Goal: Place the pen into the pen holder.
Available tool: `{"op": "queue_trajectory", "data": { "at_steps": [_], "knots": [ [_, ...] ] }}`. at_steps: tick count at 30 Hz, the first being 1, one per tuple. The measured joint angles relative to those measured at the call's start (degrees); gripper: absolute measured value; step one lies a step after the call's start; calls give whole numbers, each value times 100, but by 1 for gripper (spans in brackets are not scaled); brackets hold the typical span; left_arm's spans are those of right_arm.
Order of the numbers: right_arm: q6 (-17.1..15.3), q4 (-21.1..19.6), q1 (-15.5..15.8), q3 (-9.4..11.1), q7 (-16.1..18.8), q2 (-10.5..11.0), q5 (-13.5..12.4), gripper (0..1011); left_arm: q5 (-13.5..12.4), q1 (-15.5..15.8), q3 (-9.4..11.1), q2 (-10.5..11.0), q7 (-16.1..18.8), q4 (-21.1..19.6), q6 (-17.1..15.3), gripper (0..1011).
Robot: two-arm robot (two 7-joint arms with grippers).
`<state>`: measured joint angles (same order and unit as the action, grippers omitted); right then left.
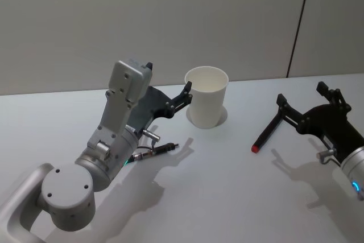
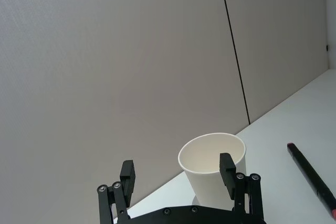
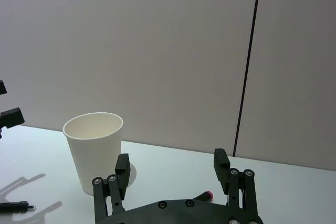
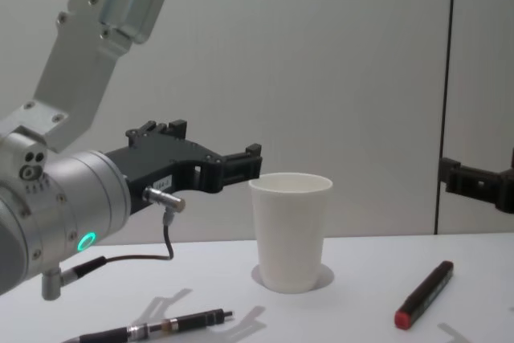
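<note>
Black pen with red cap (image 1: 265,137) lies flat on the pale surface (image 1: 227,197), right of the white tapered paper cup (image 1: 206,98). Right hand (image 1: 301,96) released, hovers above the pen, probably lining up a pickup. Left hand (image 2: 177,174) released beside the cup rim, perhaps to steady it.

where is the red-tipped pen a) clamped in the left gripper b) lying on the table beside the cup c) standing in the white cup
b: the red-tipped pen lies flat on the table, off to the right of the white cup and not touching it.

Silver left arm (image 1: 111,135), green LED (image 4: 83,240), cable (image 4: 167,237); black left hand (image 2: 177,174), right hand (image 3: 171,165).
</note>
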<state>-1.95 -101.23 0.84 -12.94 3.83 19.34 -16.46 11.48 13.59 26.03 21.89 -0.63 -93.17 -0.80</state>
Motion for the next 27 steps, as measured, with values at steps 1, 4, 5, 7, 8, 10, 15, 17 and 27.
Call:
{"op": "queue_trajectory", "data": {
  "at_steps": [1, 4, 5, 7, 8, 10, 15, 17, 27],
  "knots": [
    [0, 0, 0, 0, 0, 0, 0, 1001, 0, 0, 0, 0, 0, 0, 0, 1001],
    [0, 0, 0, 0, 0, 0, 0, 1002, 0, 0, 0, 0, 0, 0, 0, 1001],
    [0, 0, 0, 0, 0, 0, 0, 1001, 0, 0, 0, 0, 0, 0, 0, 1001],
    [0, 0, 0, 0, 0, 0, 0, 1001, 0, 0, 0, 0, 0, 0, 0, 1001],
    [0, 0, 0, 0, 0, 0, 0, 1002, 0, 0, 0, 0, 0, 0, 0, 1001],
    [0, 0, 0, 0, 0, 0, 0, 1002, 0, 0, 0, 0, 0, 0, 0, 1001],
    [0, 0, 0, 0, 0, 0, 0, 1002, 0, 0, 0, 0, 0, 0, 0, 1001],
    [0, 0, 0, 0, 0, 0, 0, 1002, 0, 0, 0, 0, 0, 0, 0, 1001],
    [0, 0, 0, 0, 0, 0, 0, 1002, 0, 0, 0, 0, 0, 0, 0, 1001]
  ]
}}
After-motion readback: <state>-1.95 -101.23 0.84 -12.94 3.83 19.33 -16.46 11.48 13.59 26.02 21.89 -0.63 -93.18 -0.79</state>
